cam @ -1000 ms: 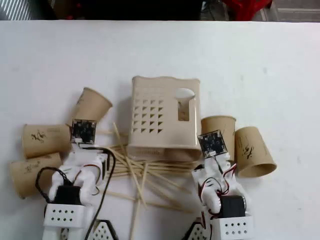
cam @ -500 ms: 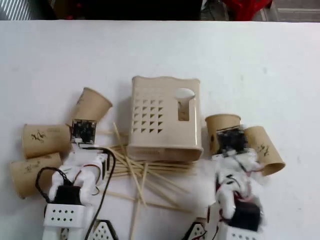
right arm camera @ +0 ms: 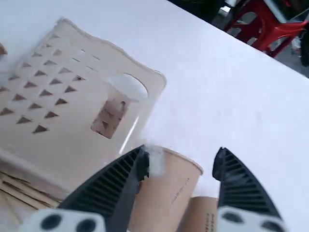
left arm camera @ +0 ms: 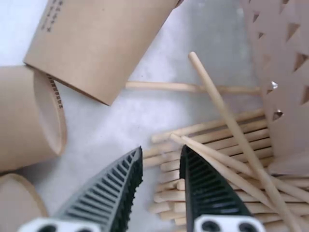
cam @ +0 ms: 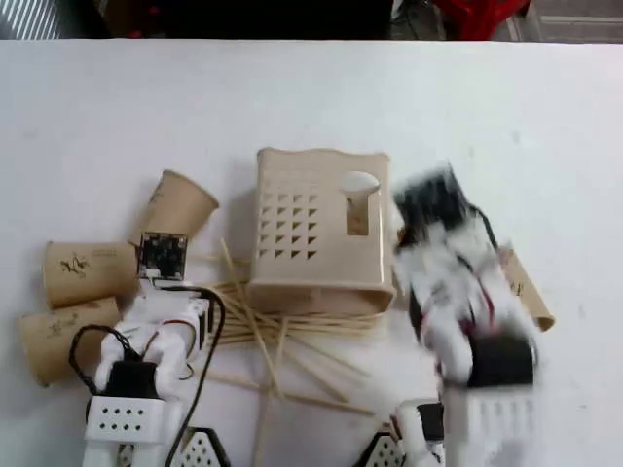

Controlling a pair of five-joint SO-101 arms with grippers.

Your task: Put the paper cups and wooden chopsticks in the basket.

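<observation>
With the open right tool still moving above the paper cup just beside the basket, centring is advised before gentle closure, lest the wall be crushed.

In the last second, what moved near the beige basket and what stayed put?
The right arm swung right, then reached forward beside the beige perforated plastic basket; the right gripper now moves open over a brown paper cup, gripping nothing. The left gripper, the pale wooden chopsticks and the brown paper cups on the left stayed put.
</observation>
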